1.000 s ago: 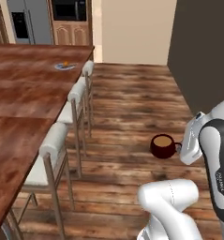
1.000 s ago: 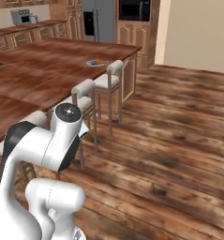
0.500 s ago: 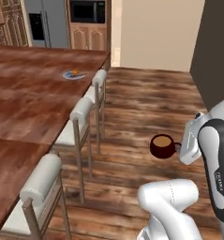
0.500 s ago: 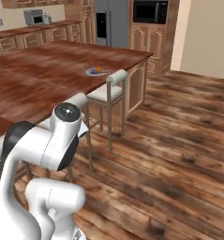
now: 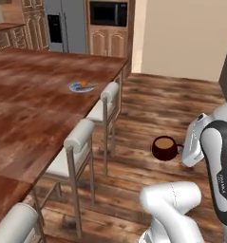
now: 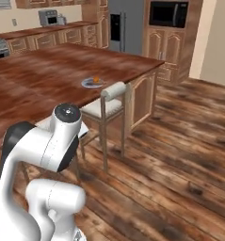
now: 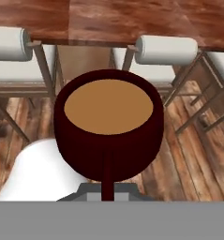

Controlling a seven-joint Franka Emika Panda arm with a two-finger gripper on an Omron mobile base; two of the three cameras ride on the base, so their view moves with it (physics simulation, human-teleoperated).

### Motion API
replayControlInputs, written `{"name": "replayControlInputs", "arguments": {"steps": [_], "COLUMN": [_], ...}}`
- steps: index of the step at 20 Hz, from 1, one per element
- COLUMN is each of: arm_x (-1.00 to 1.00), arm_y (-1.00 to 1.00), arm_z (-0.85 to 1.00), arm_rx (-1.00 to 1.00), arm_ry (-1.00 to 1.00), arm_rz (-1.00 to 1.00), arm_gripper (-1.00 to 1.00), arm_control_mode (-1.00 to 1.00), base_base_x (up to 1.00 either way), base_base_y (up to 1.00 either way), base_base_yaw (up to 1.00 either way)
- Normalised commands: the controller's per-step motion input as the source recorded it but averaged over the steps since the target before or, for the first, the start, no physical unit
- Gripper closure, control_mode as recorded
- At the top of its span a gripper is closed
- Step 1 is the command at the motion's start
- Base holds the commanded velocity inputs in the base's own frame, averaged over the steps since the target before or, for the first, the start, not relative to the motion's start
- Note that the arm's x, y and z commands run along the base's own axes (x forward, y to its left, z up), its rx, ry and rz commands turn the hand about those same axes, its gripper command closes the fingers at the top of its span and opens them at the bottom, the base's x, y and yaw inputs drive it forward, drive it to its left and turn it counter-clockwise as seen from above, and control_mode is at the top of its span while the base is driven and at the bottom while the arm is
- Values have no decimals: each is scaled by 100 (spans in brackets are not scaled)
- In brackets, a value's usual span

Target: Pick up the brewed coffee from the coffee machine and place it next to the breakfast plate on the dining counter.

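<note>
Coffee (image 5: 164,147) hangs in mid-air above the wood floor (image 5: 167,109), right of the stools (image 5: 80,137), its handle clamped by the closed end effector (image 5: 184,151), whose fingertips are hidden behind the white hand. Plate (image 5: 81,87) sits far off on the desk (image 5: 34,104); its food is too small to make out.
</note>
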Motion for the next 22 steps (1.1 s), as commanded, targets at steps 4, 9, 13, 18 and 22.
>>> {"name": "replayControlInputs", "arguments": {"steps": [4,9,13,18,22], "arm_x": [0,0,0,0,0], "arm_y": [0,0,0,0,0], "arm_z": [0,0,0,0,0], "arm_rx": [0,0,0,0,0], "arm_ry": [0,0,0,0,0], "arm_rz": [0,0,0,0,0], "arm_gripper": [100,100,100,100,100], "arm_control_mode": [100,100,100,100,100], "base_base_x": [100,100,100,100,100], "base_base_y": [-76,-75,-79,-82,-71], "base_base_yaw": [33,36,37,37,37]}}
